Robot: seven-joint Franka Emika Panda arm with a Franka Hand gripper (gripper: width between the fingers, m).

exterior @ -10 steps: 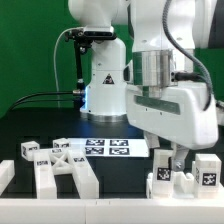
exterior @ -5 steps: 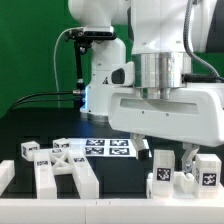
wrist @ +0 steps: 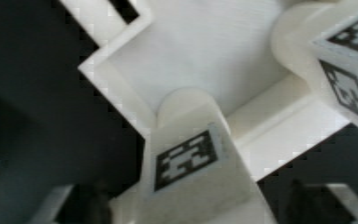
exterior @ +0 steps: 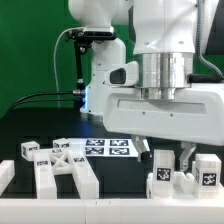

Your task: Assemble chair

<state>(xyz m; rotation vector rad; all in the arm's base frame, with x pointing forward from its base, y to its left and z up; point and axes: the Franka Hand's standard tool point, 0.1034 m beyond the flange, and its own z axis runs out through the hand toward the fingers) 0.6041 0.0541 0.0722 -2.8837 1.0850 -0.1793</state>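
The chair lies in loose white tagged pieces. At the exterior view's right, a chunky upright piece (exterior: 176, 180) stands under my gripper (exterior: 174, 163), whose dark fingers (exterior: 161, 162) come down on either side of its top. In the wrist view the same tagged post (wrist: 194, 150) runs between the two fingers (wrist: 82, 198) of the gripper (wrist: 194, 208), with narrow dark gaps on both sides; the gripper is open around it. Behind it lies a broad white panel (wrist: 194, 60). Another tagged piece (wrist: 345, 60) stands close by.
A cross-braced white frame (exterior: 62, 168) and a small tagged block (exterior: 28, 150) lie at the exterior view's left. The marker board (exterior: 105, 148) lies in the middle. A further tagged block (exterior: 207, 170) stands at the right edge. The arm's base (exterior: 105, 85) rises behind.
The hand has turned broadside to the exterior camera and come over the right-hand piece. Over the last half second it has barely moved.
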